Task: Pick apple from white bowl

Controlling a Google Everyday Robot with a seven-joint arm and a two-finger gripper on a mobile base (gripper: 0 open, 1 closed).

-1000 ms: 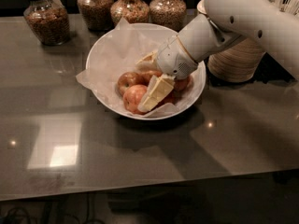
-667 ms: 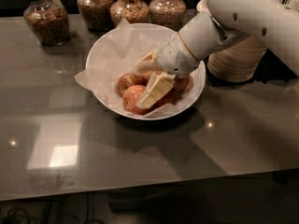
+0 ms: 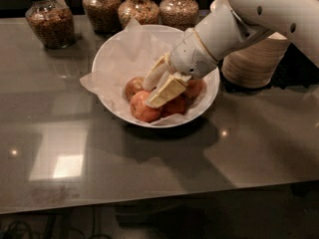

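We see a glossy dark grey table point(image 3: 99, 183) mirroring a bright light patch. Four glass jars point(image 3: 50, 21) of grain line its far edge, with stacked paper bowls point(image 3: 254, 61) at right. The paper-lined white bowl point(image 3: 107, 66) sits mid-table. The gripper point(image 3: 147, 96) dips inside, fingers apart and clamping nothing. The apple point(image 3: 143, 111) lies at the bowl's near side, among the others and under the lower finger.

arm point(image 3: 234, 24): white, rounded, dark holes | pincer point(image 3: 148, 95): cream fingers point(image 3: 168, 89) apart, over white bowl point(image 3: 172, 125)
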